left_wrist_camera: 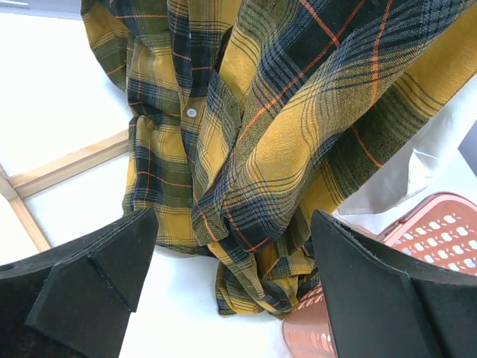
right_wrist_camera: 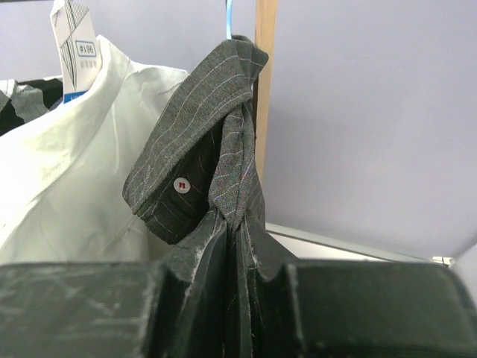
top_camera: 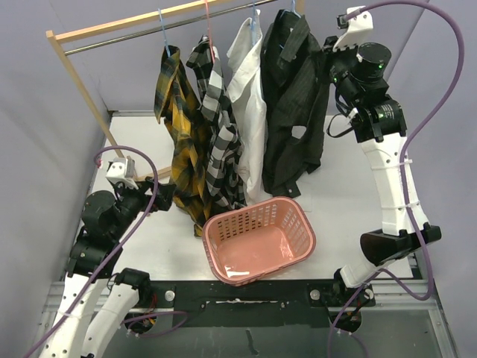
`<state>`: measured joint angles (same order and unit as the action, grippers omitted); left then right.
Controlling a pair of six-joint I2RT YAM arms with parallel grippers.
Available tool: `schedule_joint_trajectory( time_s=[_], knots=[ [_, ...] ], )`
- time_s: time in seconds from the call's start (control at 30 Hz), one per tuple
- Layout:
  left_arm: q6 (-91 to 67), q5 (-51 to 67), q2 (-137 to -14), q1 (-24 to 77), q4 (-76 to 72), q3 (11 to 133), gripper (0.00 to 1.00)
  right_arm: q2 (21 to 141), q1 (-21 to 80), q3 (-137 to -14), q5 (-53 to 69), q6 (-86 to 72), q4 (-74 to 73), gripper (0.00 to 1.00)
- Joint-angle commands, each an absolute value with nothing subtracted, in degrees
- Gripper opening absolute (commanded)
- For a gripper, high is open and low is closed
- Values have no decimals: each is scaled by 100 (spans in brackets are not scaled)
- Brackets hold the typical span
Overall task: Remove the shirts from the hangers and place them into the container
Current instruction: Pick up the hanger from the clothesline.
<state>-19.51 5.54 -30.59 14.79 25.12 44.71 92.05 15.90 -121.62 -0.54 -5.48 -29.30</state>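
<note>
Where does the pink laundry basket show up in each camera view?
Top external: pink basket at lower centre.
Left wrist: bottom right corner, partly cut off.
Right wrist: not in it; the black shirt hangs mid-view.
Shared landmark: yellow plaid shirt, hem beside the basket, in the top and left wrist views.

Colours/patterns, item by item

Plaid shirt (top_camera: 179, 142): yellow/blk w/ thin orange lines, wht button. Check shirt (top_camera: 216, 127): blk/wht. White shirt (top_camera: 250, 112): plain; tag (right_wrist_camera: 74, 52) wht w/ blue band. Black shirt (top_camera: 294, 97): charcoal close up, faint pale pinstripes, wht button w/ red centre. Light-blue hanger (top_camera: 162, 30); pink-red hanger (top_camera: 208, 19). Basket (top_camera: 294, 227): pink, slotted sides. Counter (top_camera: 350, 179) wht; rack (top_camera: 82, 82) pale wood; cables (top_camera: 440, 97) purple.
</note>
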Motion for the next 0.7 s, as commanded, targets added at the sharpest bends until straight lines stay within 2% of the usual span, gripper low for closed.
schedule_joint_trajectory(
  time_s=[0.0, 0.37, 0.4, 0.43, 0.67],
  knots=[
    [-1975, 594, -2953, 1438, 2199, 4620, 84, 8933, 1628, -12331, -255, -654, -1990, 0],
    [-1905, 773, -2790, 1441, 1975, 4518, 85, 8802, 1611, -12410, -326, -856, -1483, 0],
    [-1922, 759, -2801, 1438, 1996, 4518, 88, 8756, 1601, -12395, -352, -855, -1439, 0],
    [-1914, 773, -2811, 1441, 2003, 4518, 96, 8717, 1600, -12393, -366, -857, -1428, 0],
    [-1894, 964, -2847, 1441, 1935, 4518, 98, 8352, 1600, -12157, -355, -845, -1395, 0]
  ],
)
